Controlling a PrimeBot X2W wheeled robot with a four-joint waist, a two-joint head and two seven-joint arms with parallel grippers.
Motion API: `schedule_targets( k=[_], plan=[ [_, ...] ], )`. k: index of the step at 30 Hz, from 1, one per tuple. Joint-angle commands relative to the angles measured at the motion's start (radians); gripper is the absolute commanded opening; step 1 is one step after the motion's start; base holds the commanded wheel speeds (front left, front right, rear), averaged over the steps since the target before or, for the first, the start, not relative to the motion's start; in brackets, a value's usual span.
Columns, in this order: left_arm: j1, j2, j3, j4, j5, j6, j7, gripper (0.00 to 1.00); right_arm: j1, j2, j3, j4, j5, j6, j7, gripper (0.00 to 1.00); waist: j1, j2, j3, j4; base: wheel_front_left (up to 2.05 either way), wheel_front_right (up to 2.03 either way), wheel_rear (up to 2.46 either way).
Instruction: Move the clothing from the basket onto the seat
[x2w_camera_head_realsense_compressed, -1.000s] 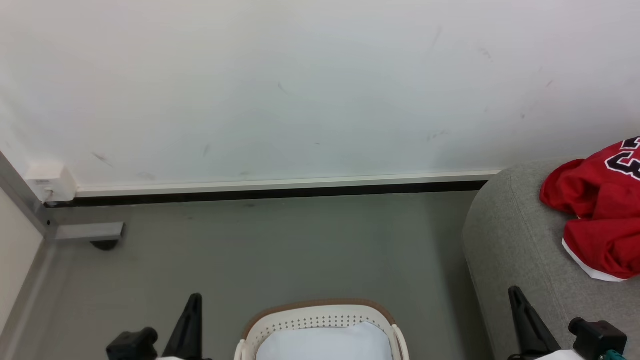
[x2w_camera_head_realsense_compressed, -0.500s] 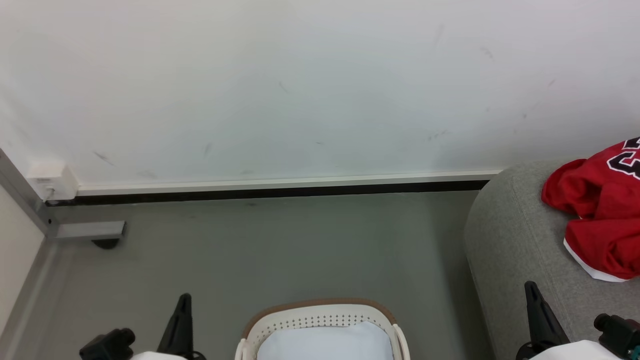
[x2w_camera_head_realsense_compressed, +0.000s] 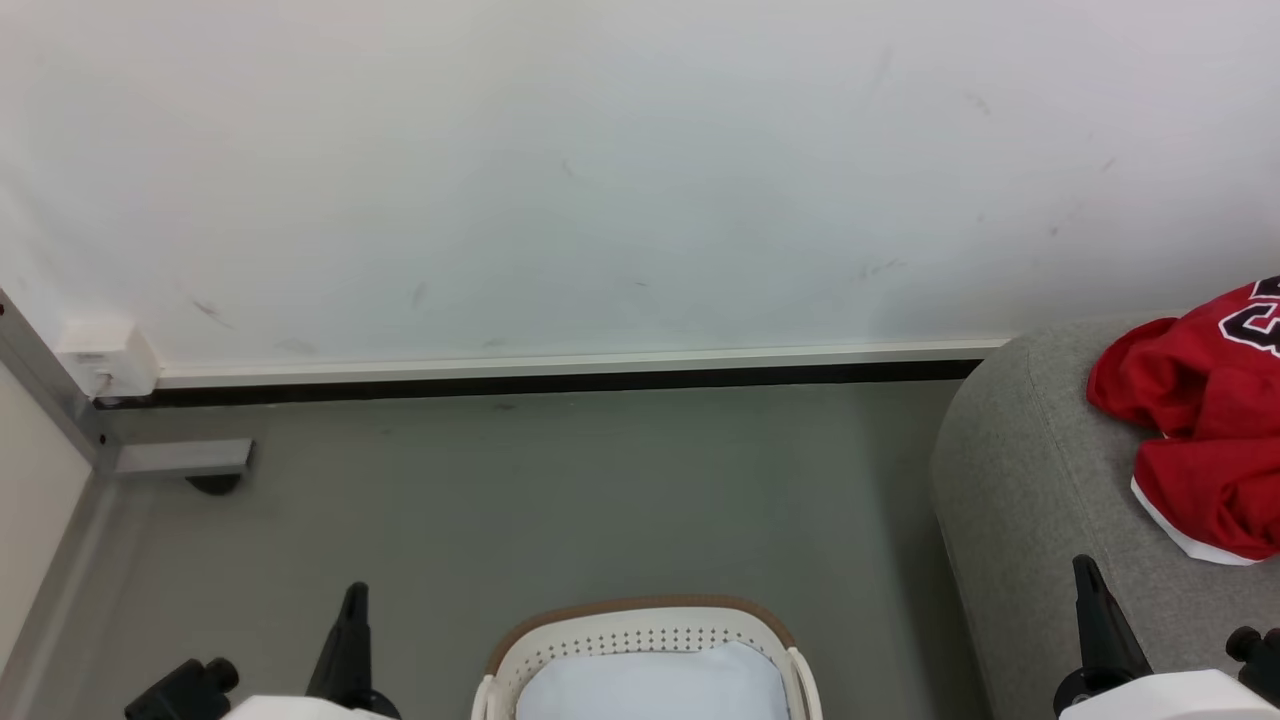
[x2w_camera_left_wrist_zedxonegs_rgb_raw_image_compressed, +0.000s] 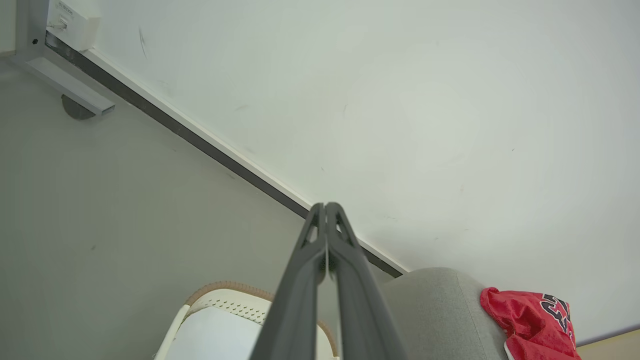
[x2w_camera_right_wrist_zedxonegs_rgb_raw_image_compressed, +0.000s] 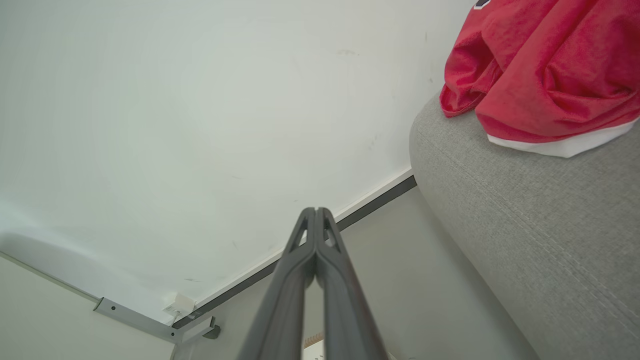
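— Where does your clothing lie right now?

— Start with the big things. Your white wall (x2w_camera_head_realsense_compressed: 600, 180) spans the upper half of the head view, with grey floor (x2w_camera_head_realsense_compressed: 560, 500) below it. Your grey seat (x2w_camera_head_realsense_compressed: 1020, 480) rises at the right edge. The red clothing (x2w_camera_head_realsense_compressed: 1200, 420) lies crumpled on top of it at the far right, white hem at its lower edge.

— And your basket?

— The basket (x2w_camera_head_realsense_compressed: 640, 625) stands on the floor at bottom centre, well apart from the clothing. Something pale lies inside; I cannot tell what.

— Your hands?

— Your left hand (x2w_camera_left_wrist_zedxonegs_rgb_raw_image_compressed: 326, 206) is at lower left, your right hand (x2w_camera_right_wrist_zedxonegs_rgb_raw_image_compressed: 316, 210) at lower right. Each has its fingers pressed together, gripping nothing.
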Motion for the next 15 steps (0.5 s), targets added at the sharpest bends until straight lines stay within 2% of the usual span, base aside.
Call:
schedule_targets(
  k=[1, 15],
  plan=[
    [-0.025, 0.004, 0.010, -0.016, -0.041, -0.006, 0.010, 0.00, -0.013, -0.002, -0.012, -0.019, 0.029, -0.001, 0.009, 0.00, 0.0000, 0.0000, 0.000, 0.000, 0.00, 0.00, 0.00],
    [-0.034, 0.005, 0.032, -0.023, -0.221, -0.013, 0.059, 0.00, -0.011, 0.009, -0.049, -0.040, 0.180, -0.001, 0.057, 0.00, 0.0000, 0.0000, 0.003, 0.004, 0.00, 0.00, 0.00]
  ],
)
